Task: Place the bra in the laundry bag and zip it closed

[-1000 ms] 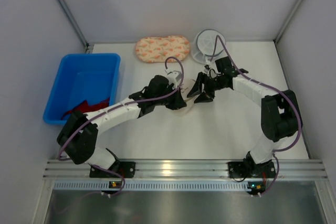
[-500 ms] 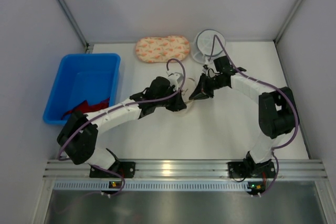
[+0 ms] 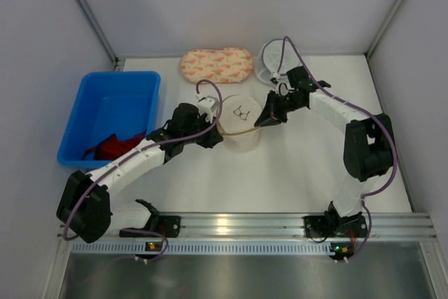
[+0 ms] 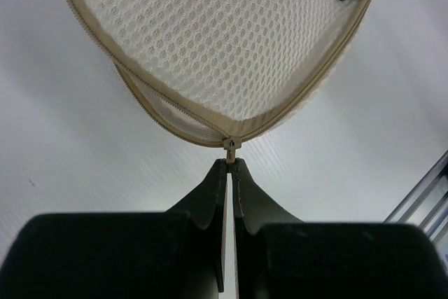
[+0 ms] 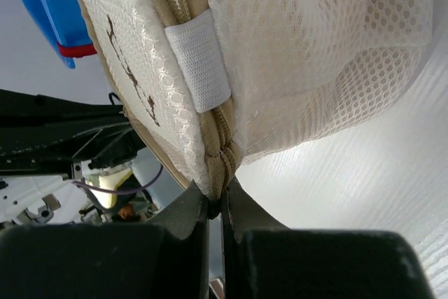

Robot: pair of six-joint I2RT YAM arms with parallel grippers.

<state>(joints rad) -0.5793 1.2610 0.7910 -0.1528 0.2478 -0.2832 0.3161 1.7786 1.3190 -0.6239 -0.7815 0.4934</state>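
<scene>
L jaws clamped on laundry bag (image 3: 238,127) zip pull (image 4: 229,143), R jaws on seam (image 5: 215,146); floral pouch (image 3: 217,65) behind.

My overhead camera looks down from high at the near edge over the whole worktop (image 3: 280,166). The wrist cameras peer along the left claw (image 4: 229,166) and right claw (image 5: 215,202), right up against the laundry bag (image 3: 234,129) from opposite sides; all three views share it.

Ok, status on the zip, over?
Left gripper shut on zipper pull. Right gripper shut on laundry bag seam. Zip part closed. Nothing blocking.
</scene>
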